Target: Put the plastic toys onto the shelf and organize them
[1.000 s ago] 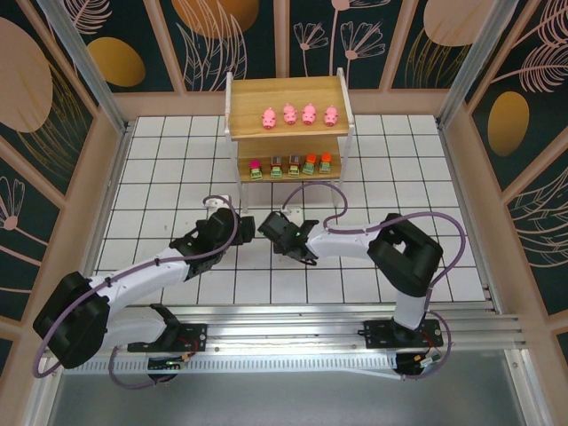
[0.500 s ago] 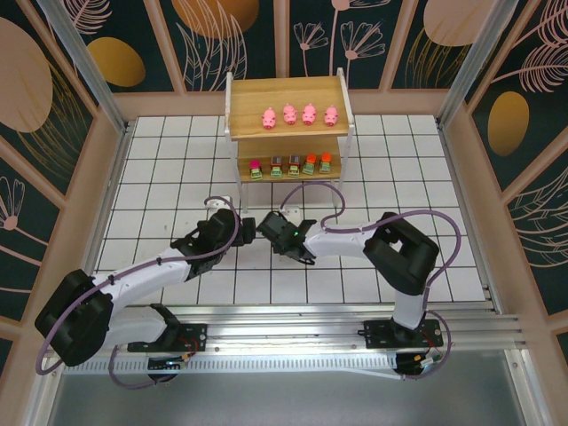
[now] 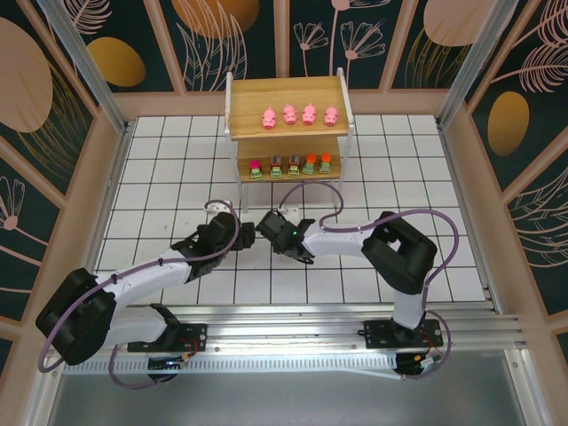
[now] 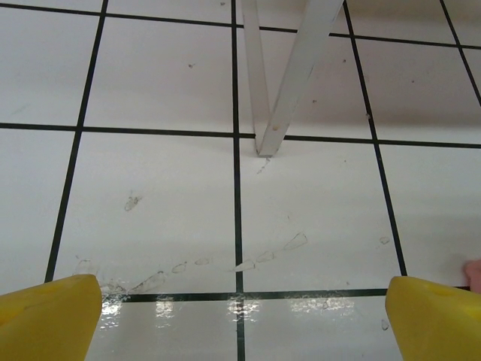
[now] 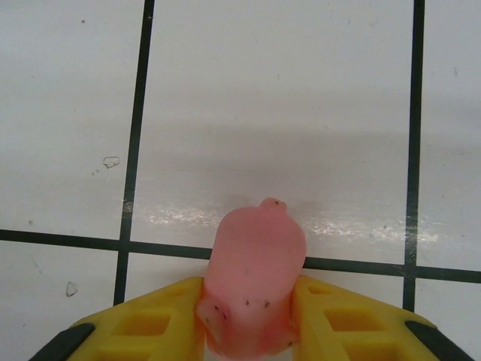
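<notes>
My right fingers (image 5: pixel 161 320) are pinching the pink pig (image 5: pixel 255 278), left fingers (image 4: pixel 45 316) gaping wide; its rounded body is risking squirting free.

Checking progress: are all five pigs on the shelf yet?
No: four pigs line the top board; a fifth pig sits in the right gripper.

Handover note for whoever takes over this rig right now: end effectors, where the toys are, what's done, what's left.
Left end effector: open, empty, over bare tiles near a shelf leg.
Right end effector: closed on the fifth pig, down by the tiles.
Shelf: four pigs in a row on the top board, five blocky toys in a row on the lower board.
Done: nine toys shelved.
Left: put the held pig on the top board, probably beside the other pigs.
</notes>
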Controlling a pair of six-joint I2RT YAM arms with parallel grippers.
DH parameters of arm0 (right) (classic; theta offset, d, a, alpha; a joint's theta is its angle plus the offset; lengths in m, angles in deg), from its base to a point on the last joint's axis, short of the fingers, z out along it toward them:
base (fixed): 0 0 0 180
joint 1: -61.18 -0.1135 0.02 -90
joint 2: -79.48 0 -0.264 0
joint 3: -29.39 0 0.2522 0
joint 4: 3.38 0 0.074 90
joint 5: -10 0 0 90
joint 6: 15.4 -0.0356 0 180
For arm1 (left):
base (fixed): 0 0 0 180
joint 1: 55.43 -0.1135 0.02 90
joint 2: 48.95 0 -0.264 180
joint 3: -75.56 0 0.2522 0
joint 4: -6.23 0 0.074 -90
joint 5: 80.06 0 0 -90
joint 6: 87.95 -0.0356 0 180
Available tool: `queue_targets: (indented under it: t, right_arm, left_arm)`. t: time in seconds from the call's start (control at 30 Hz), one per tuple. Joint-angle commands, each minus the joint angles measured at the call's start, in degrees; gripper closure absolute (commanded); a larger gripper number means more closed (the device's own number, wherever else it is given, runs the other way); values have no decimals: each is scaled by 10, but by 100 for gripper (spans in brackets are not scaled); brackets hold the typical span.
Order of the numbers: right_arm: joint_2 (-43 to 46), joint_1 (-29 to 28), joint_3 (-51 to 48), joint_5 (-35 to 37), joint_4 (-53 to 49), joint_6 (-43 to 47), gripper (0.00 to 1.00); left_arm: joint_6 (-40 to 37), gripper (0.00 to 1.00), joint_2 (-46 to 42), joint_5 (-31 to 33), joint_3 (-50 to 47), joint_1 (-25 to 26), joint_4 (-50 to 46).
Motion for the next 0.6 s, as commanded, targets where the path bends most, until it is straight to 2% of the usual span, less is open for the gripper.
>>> queue_targets:
  t: [0.0, 0.13, 0.3, 0.57]
  right_arm:
    - [37, -1, 4, 32, -26, 2, 70]
    - [63, -5, 0, 38, -35, 1, 77]
    - [85, -10, 5, 47, -53, 3, 78]
    - [124, -22, 41, 68, -100, 9, 86]
  left_arm:
    - [-11, 3, 6, -8, -11, -5, 18]
    - [-11, 3, 20, -20, -11, -4, 23]
    - [-9, 3, 23, -21, -15, -5, 28]
    - [-12, 3, 26, -24, -23, -4, 32]
